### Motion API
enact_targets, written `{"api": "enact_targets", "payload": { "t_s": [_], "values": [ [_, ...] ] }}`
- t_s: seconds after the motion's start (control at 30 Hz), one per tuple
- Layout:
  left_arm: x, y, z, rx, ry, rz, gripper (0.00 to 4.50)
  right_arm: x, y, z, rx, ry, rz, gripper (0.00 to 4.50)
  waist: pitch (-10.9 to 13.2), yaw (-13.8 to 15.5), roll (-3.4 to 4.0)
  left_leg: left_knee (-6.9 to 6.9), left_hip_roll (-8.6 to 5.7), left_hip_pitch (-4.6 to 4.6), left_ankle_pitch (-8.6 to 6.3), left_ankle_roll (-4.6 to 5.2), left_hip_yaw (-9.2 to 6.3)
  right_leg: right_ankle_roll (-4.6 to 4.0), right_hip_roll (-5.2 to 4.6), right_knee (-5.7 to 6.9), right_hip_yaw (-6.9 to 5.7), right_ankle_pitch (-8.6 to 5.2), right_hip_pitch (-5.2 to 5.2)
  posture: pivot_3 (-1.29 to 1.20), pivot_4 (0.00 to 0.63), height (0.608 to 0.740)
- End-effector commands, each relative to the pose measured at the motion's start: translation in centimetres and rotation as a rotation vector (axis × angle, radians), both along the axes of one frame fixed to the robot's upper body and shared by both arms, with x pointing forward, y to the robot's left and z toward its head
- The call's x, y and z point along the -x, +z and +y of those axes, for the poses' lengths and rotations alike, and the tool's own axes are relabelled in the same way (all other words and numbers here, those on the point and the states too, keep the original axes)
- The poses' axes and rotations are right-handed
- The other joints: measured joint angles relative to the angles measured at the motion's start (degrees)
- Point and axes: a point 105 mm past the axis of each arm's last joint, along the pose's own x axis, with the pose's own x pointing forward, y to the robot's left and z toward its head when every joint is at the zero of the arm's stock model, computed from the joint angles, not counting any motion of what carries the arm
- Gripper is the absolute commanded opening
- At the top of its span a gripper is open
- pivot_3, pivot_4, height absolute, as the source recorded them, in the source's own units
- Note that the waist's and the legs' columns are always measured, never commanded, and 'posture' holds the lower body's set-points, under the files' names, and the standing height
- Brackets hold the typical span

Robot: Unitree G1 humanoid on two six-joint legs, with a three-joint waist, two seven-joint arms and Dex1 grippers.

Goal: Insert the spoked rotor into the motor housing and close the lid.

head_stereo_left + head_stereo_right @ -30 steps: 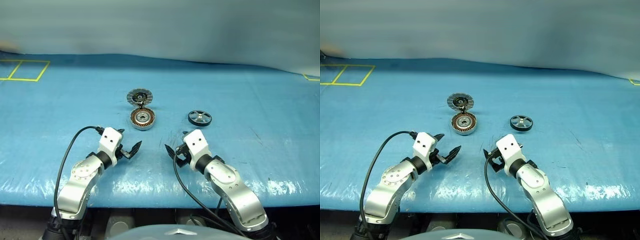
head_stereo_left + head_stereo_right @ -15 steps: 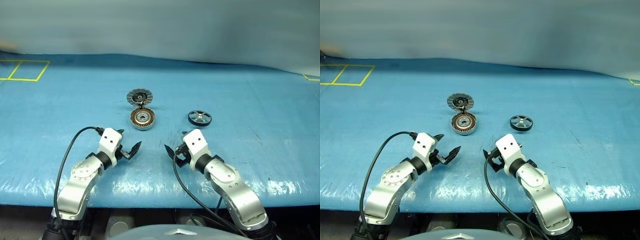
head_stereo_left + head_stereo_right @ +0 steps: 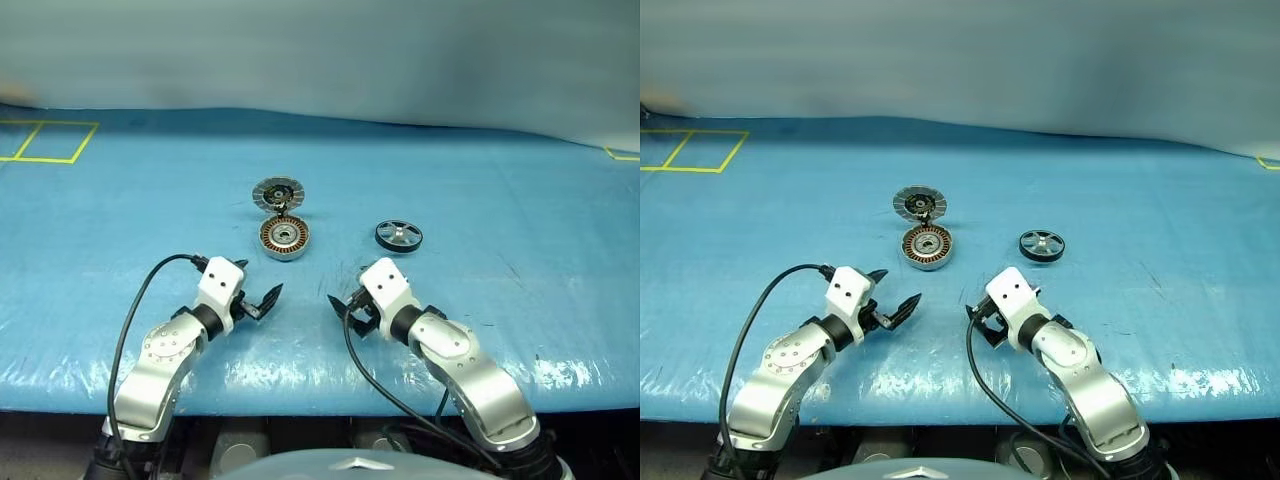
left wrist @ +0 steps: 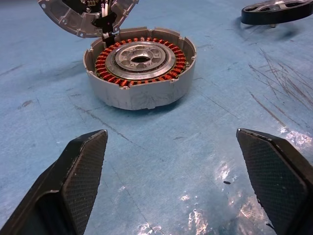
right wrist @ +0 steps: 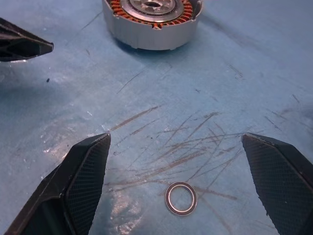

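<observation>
Silver-grey round motor housing (image 3: 284, 238) lies with ribbed lid (image 3: 276, 193) open; black-rimmed spoked rotor (image 3: 399, 236) right; my left gripper (image 3: 262, 299) and right gripper (image 3: 345, 303) gape wide, probably empty.

On my blue worktop (image 3: 520, 200) lie the open motor housing (image 3: 284, 238), a spoked rotor (image 3: 399, 236) and a small ring (image 5: 181, 199).
</observation>
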Motion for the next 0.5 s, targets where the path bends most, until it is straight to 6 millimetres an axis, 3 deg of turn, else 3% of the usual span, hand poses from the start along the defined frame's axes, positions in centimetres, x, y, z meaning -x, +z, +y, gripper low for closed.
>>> {"api": "enact_targets", "payload": {
  "t_s": [0.03,0.2,0.43,0.5],
  "values": [
    [0.1,1.3,-0.5,0.012,-0.008,-0.077,4.49,-0.6,1.8,1.0,0.113,0.151,-0.020,4.50,0.0,0.0,0.01,0.00,0.00,0.00,0.00,0.00,0.01,-0.01,0.00,0.00,0.00,0.01,0.00,0.00,0.150,0.740],
    [0.7,1.5,-0.6,0.039,0.001,-0.122,4.49,-3.2,3.1,2.4,0.310,0.283,0.008,4.50,0.0,-0.1,0.02,-0.07,0.02,0.01,0.01,0.01,0.02,-0.03,0.01,-0.01,-0.01,0.03,-0.03,0.00,0.150,0.740],
    [2.1,0.9,0.0,0.044,0.042,-0.159,4.49,-6.2,5.3,8.8,0.468,0.531,-0.091,4.50,0.0,-0.6,0.08,-0.34,0.02,-0.02,0.01,0.01,0.03,-0.15,0.01,-0.08,-0.04,0.08,-0.15,0.00,0.150,0.740],
    [2.5,0.6,0.2,0.047,0.055,-0.143,4.49,-6.8,5.3,9.8,0.484,0.558,-0.101,4.50,0.0,-0.6,0.08,-0.43,0.03,-0.03,0.01,0.01,0.01,-0.08,0.01,-0.08,-0.07,0.15,-0.17,0.00,0.150,0.740]
  ]
}}
